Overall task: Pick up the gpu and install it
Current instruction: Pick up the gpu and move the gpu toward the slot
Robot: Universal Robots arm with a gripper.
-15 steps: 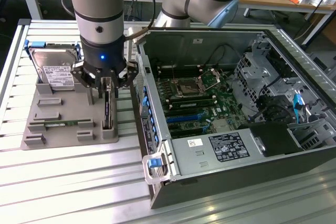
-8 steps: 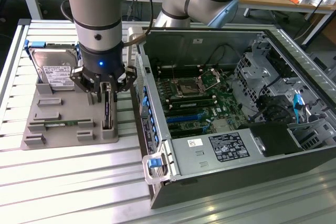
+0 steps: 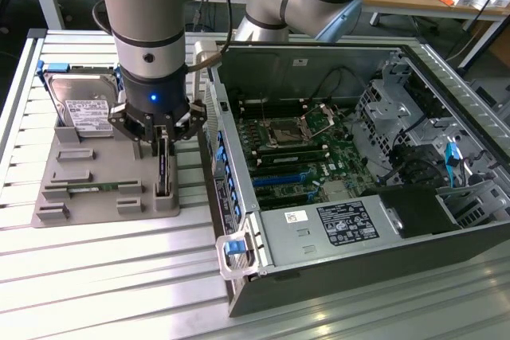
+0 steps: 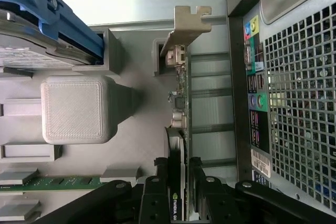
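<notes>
At the grey tray's (image 3: 88,169) edge by the steel case (image 3: 279,61), the black claw (image 3: 163,149) straddles the slot-propped dark gpu (image 4: 181,93); whether clenched, cannot tell

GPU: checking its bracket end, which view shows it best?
The wrist view: the gpu stands on edge, silver bracket plain. In the exterior view it is a thin dark edge beneath the gripper.

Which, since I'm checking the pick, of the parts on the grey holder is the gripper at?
The dark graphics card standing on edge, not the silver hard drive or the green memory stick.
</notes>
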